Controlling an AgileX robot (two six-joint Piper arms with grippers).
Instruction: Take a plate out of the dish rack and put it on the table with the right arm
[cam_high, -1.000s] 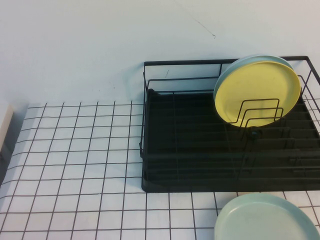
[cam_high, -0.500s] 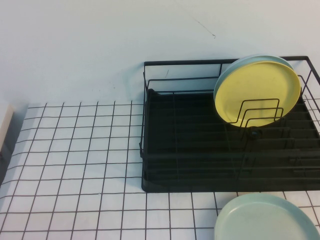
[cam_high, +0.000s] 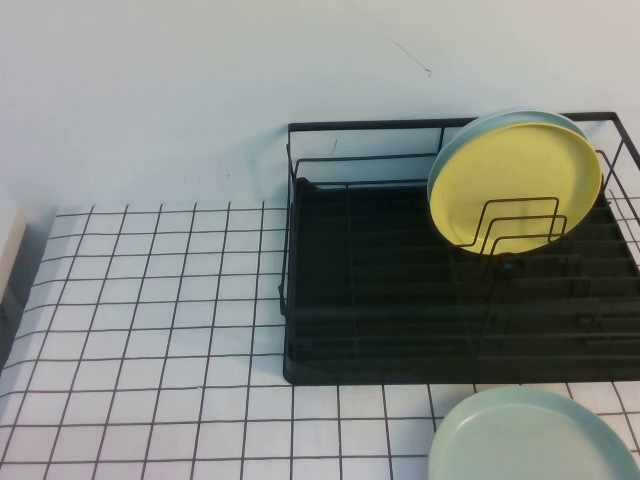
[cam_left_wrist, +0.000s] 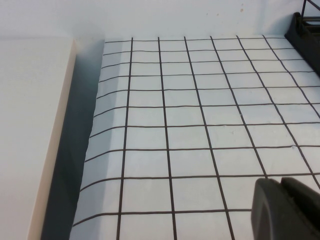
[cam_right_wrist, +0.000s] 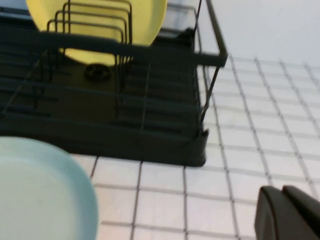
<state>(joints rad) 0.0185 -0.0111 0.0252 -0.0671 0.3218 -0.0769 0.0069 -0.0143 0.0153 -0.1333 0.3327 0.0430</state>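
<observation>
The yellow plate (cam_high: 515, 185) stands upright in the black dish rack (cam_high: 400, 300) at the back right, leaning behind the wire dividers, with a light blue plate (cam_high: 470, 135) just behind it. It also shows in the right wrist view (cam_right_wrist: 100, 25) inside the rack (cam_right_wrist: 150, 135). My right gripper (cam_right_wrist: 282, 192) is shut and empty, low over the gridded table (cam_right_wrist: 240, 150) in front of the rack, apart from the plate. My left gripper (cam_left_wrist: 280, 182) is shut and empty over the table's left part (cam_left_wrist: 190, 110). Neither gripper shows in the high view.
A pale green plate (cam_high: 535, 440) lies flat on the table in front of the rack at the right, also seen in the right wrist view (cam_right_wrist: 40, 190). A pale board (cam_left_wrist: 30, 125) lies beyond the cloth's left edge. A white wall stands behind the rack.
</observation>
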